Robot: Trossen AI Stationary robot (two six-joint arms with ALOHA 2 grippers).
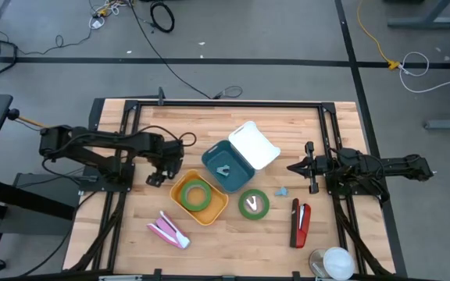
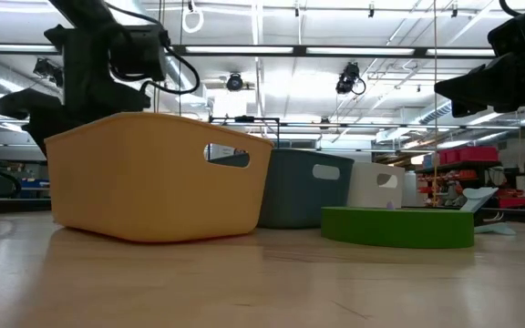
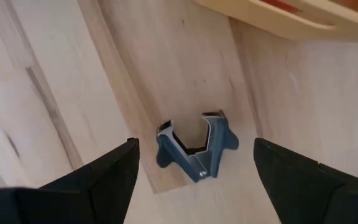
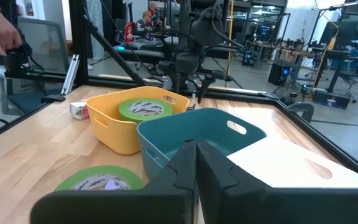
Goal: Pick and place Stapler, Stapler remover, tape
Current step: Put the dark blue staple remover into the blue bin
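Landmark = yellow bin (image 1: 199, 197), mid-table, w/ a green tape roll (image 1: 197, 194) lying flat inside.

Table (image 1: 233, 117): light wood, dark frame rails round it.

Left arm reaches in from the table's left side; left gripper (image 1: 158, 178) hangs just off the yellow bin's left-rear corner, fingers (image 3: 107, 174) spread wide, nothing held. Directly under it in the wrist view a blue-grey staple remover (image 3: 196, 151) lies on the wood, between the fingers but not touched.

Right arm sits well right of the yellow bin, right gripper (image 1: 295, 167) pointing toward it, fingers pressed together, empty.

Teal bin (image 1: 226, 165) touches the yellow bin's right-rear side; a small grey item inside, can't tell what. White bin (image 1: 254, 145) just behind the teal one, farther from the yellow bin.

2nd green tape roll (image 1: 253, 204) flat on the table just right of the yellow bin. Red/black stapler (image 1: 300, 222) farther right. Pink/white stapler (image 1: 167, 230) just front-left of the yellow bin. Small blue bit (image 1: 282, 190) between the tape and right gripper.
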